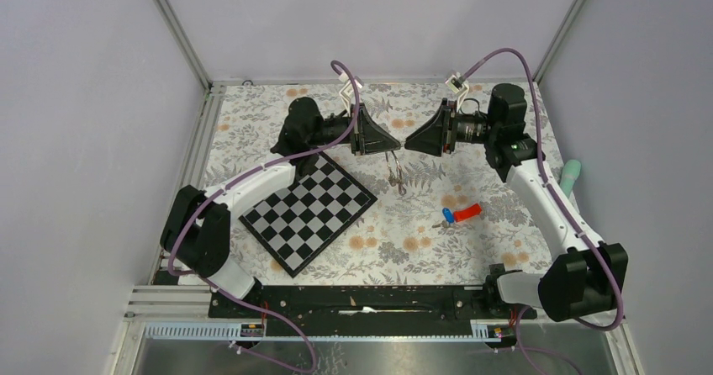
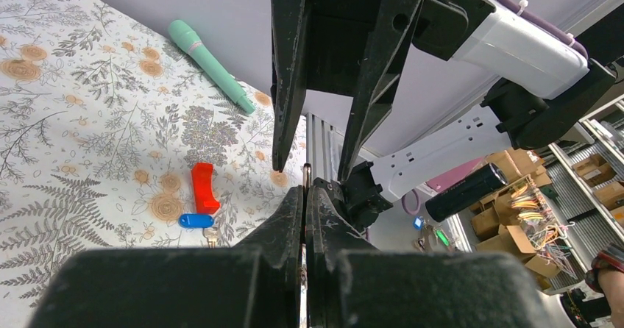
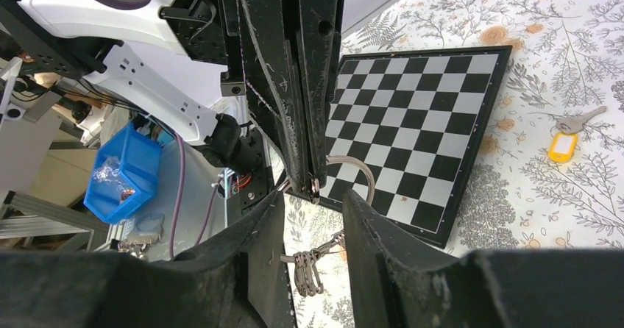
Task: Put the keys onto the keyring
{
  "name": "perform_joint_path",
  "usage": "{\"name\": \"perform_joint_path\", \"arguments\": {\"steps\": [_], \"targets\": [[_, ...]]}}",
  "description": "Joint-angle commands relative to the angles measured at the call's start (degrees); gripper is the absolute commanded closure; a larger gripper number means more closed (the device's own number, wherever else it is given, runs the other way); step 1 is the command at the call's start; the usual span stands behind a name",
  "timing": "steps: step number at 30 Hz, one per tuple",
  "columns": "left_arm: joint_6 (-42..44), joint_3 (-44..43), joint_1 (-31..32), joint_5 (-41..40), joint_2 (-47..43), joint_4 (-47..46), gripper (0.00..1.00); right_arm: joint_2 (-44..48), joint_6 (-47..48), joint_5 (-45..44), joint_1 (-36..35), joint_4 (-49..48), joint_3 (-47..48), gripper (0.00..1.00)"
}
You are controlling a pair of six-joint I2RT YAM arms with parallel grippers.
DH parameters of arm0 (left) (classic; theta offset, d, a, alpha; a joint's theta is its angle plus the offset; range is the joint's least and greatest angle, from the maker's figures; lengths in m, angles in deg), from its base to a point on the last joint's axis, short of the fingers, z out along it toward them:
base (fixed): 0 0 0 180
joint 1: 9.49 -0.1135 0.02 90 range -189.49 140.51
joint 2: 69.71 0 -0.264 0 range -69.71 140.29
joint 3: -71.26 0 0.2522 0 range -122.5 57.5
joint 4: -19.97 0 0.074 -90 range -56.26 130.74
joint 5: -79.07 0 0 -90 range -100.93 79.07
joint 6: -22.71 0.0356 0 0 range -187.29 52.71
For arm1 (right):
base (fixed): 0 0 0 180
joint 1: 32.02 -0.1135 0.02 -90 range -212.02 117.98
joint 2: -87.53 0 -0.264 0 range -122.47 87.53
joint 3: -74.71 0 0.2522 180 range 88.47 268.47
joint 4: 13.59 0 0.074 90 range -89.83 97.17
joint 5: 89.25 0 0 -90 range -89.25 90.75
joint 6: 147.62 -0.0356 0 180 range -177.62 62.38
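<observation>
1. The keyring [image 3: 359, 165], a thin silver split ring, is up in the air above the middle of the table. It is pinched at its edge between the tips of the left gripper [image 3: 314, 187].
2. A short chain with a metal clip [image 3: 309, 265] hangs from the ring, over the floral tablecloth [image 1: 504, 249] just beyond the chessboard's far corner.
3. The left gripper's fingers are pressed together on the keyring. The left wrist view shows only a sliver of metal between them.
4. The right gripper [image 1: 410, 146] faces the left one tip to tip. Its fingers stand partly apart on either side of the left gripper's tips and the ring. Whether either finger touches the ring cannot be told, and nothing shows as held.
5. No key is on the ring. The blue-capped key [image 2: 195, 220] lies flat on the cloth, well apart from the grippers on the right arm's side. It touches the lower end of a red plastic piece [image 2: 204, 187].
6. The yellow-headed key [image 3: 563, 147] lies flat on the cloth near the chessboard [image 3: 412, 122], apart from the blue one.
7. A mint-green pen-shaped object [image 2: 210, 65] lies at the table's right edge against the wall.
</observation>
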Motion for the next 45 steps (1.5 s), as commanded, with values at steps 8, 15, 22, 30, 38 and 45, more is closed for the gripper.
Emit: {"name": "perform_joint_path", "arguments": {"steps": [8, 15, 22, 30, 38, 45], "targets": [[-1.5, 0.3, -0.2, -1.8, -1.6, -4.6, 1.0, -0.3, -4.6, 3.1, 0.1, -8.6, -1.3, 0.68], [-1.4, 0.4, -0.2, -1.8, -1.7, -4.5, 1.0, -0.4, -4.9, 3.2, 0.1, -9.6, -2.8, 0.69], [-1.6, 0.6, -0.2, -1.9, -1.7, -4.8, 1.0, -0.6, -5.7, 3.4, -0.2, -10.6, -3.2, 0.7], [-1.6, 0.6, -0.2, -2.0, -1.8, -4.9, 1.0, -1.1, -7.7, 4.1, -0.8, -12.8, -3.6, 0.75], [-1.5, 0.7, -0.2, -1.9, -1.7, -5.0, 1.0, -1.6, -7.9, 4.6, -1.6, -13.3, -3.7, 0.8], [-1.5, 0.9, -0.2, -1.9, -1.9, -5.1, 1.0, -1.5, -7.9, 4.7, -1.7, -13.4, -3.8, 0.86]]}}
